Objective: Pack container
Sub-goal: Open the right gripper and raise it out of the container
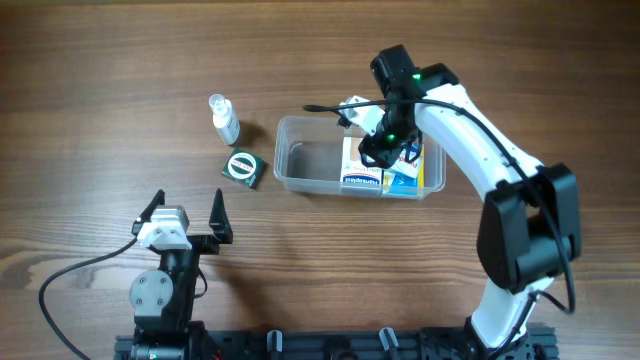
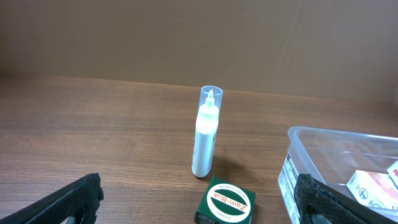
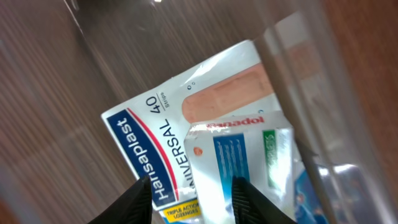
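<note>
Fingertips (image 3: 140,200) of right gripper (image 3: 193,202) parted and empty just above painkiller box (image 3: 239,155), stacked flat on plaster box (image 3: 155,137) inside container (image 3: 292,81), likely to save space.

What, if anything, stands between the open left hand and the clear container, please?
The green Zam-Buk box lies roughly between the left hand and the left end of the container; the spray bottle stands further back, off that line.

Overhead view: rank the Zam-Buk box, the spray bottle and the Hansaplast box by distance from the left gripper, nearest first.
1. Zam-Buk box, just up and right of the left gripper.
2. Spray bottle, farther up the table.
3. Hansaplast box, far right, inside the container.
</note>
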Robot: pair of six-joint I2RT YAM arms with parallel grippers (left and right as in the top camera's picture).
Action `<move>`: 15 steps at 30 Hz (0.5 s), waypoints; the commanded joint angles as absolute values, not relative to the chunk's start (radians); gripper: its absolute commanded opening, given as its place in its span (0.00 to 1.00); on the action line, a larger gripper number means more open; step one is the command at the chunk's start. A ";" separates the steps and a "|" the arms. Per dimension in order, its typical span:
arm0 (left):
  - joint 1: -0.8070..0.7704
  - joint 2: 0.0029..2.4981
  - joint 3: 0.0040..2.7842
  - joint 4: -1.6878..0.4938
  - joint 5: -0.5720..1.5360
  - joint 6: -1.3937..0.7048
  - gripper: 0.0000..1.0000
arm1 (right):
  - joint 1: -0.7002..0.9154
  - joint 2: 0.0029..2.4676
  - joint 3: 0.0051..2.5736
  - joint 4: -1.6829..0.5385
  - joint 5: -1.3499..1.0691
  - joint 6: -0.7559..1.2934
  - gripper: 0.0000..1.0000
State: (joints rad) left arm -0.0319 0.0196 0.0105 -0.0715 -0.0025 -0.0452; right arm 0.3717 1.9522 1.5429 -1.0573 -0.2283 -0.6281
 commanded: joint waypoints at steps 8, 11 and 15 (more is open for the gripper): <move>-0.037 0.013 0.006 -0.072 -0.012 -0.030 1.00 | 0.276 1.677 1.546 -0.943 -0.162 -0.328 0.84; -0.037 0.013 0.006 -0.072 -0.012 -0.030 1.00 | 0.166 1.634 1.546 -0.949 -0.099 -0.162 1.00; -0.037 0.013 0.006 -0.072 -0.012 -0.030 1.00 | 0.035 1.625 1.546 -0.999 -0.101 -0.095 1.00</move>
